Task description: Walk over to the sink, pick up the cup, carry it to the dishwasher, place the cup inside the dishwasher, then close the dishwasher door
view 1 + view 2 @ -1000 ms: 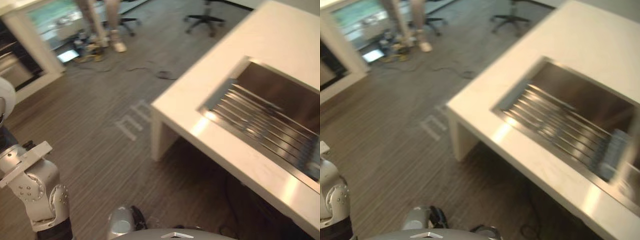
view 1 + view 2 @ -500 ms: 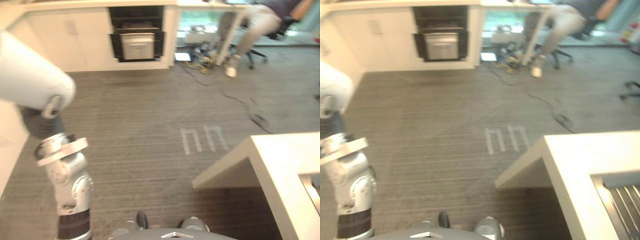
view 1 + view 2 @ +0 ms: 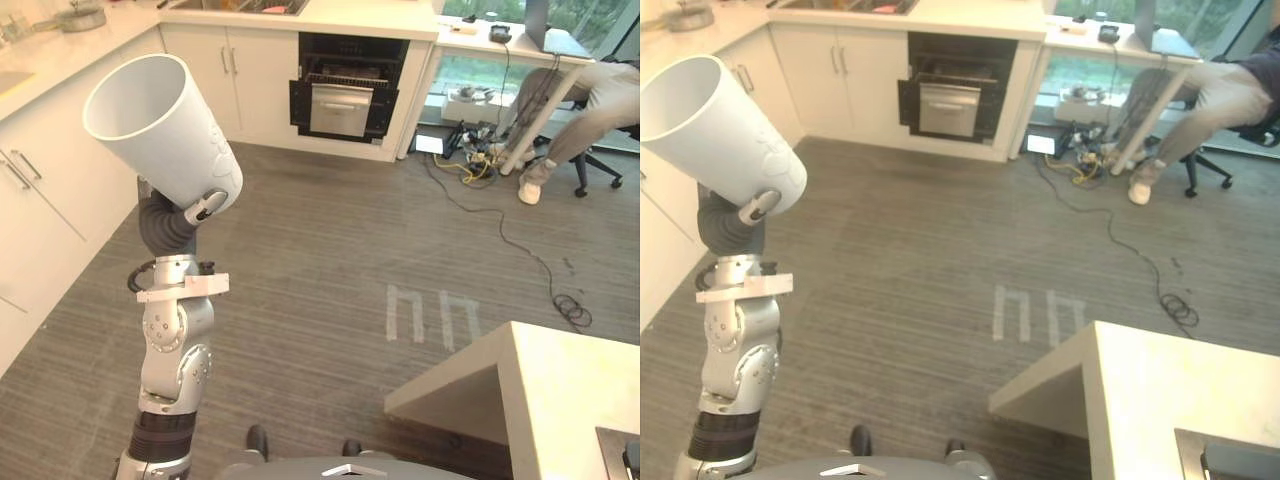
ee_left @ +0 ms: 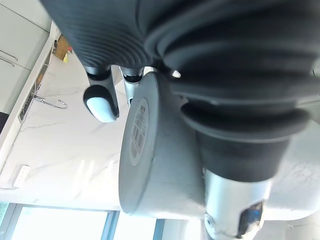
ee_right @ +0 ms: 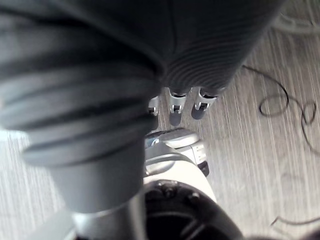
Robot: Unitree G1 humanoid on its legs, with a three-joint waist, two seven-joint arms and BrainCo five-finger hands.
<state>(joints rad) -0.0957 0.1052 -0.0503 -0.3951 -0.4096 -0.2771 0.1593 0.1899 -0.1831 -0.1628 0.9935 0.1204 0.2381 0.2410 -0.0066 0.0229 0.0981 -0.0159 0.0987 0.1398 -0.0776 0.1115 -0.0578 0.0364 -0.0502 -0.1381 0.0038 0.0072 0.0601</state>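
In the left eye view the white cup [image 3: 160,125] sits directly above my left hand [image 3: 170,225]. Its base is down in the grip and its open mouth tilts up and away from the wrist. Far beyond the hand, across the floor, a dark built-in appliance [image 3: 345,85] stands with its door ajar. I take that for the dishwasher.

In the right eye view one fingertip lies on the cup's lower wall, so the hold is near the base. The cup looks thin-walled, rigid and empty, so I judge it light. Its wall has a raised pattern and tapers towards the base, and I expect it to slip if I squeeze loosely.

In the left wrist view the fingers [image 4: 101,95] curl over one side of the cup's bottom rim, with the thumb on the opposite side. The hand is wrapped around the cup. A hold higher up the wall would steady it more.

In the right wrist view my right hand [image 5: 175,107] hangs above the floor, fingers loose and holding nothing.
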